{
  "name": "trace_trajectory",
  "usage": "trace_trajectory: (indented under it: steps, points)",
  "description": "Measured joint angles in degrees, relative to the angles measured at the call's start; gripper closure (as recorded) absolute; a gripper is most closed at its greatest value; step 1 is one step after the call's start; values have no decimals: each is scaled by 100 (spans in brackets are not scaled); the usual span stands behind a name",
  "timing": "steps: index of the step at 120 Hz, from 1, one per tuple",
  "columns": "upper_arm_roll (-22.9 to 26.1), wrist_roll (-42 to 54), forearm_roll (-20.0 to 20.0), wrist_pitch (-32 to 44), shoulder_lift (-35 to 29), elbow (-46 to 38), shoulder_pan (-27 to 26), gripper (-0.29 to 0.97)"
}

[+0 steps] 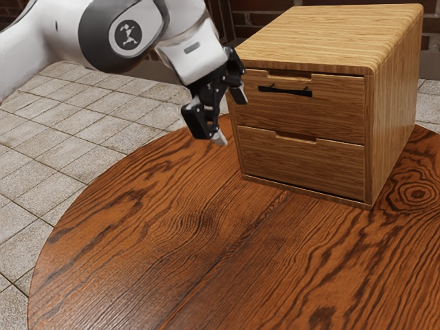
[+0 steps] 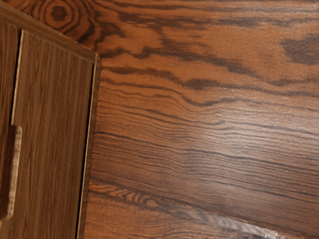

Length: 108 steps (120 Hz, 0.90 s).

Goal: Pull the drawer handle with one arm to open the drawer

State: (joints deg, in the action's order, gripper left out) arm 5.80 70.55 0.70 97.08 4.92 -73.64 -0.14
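The tool (image 1: 231, 118) hangs wide open with nothing between its 2 fingers. It is tilted so that 1 finger sits high, beside the cabinet's front corner on the exterior view's left, and the other sits low, just above the table (image 1: 206, 261). That spread looks like preparation: the fingers have to go either side of a thin bar, so they are parted before any contact. The tool is close to the cabinet (image 1: 330, 31) but off to the side of the drawer fronts, not in front of a handle.

The cabinet stands on the table with 2 drawers stacked. The upper drawer (image 1: 337, 113) carries the upper handle (image 1: 289, 75) near its top edge, with a dark strip below it that may be shadow. The lower drawer (image 1: 302, 168) has the lower handle (image 1: 295, 138) in the same position. Both fronts appear flush with the cabinet face, so the pull has not begun.

Looking down from the hand, a drawer front (image 2: 50, 139) and its bar handle (image 2: 12, 172) lie off to 1 side. I judge the tool must shift across the face to centre on a handle. I cannot tell which drawer it is heading for.
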Motion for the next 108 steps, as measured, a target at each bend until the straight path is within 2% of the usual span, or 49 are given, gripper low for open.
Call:
trace_trajectory:
  steps: [6,19,30,38,50,60,82,96,108]
  points:
    - [41,162,-375,94,71,-22,-241,1]
    - [83,312,-1473,274,243,-93,-449,1]
    - [94,370,-1976,370,312,-96,-468,1]
    - [92,392,-1906,421,324,-54,-500,1]
    - [-4,390,-1423,604,334,-2,-492,1]
    - [-101,251,-1243,702,345,-1,-453,1]
    - [-75,-84,-1734,632,482,85,-539,3]
    - [-59,-249,-1973,582,499,131,-634,23]
    - [-54,-366,-2152,580,671,415,-640,35]
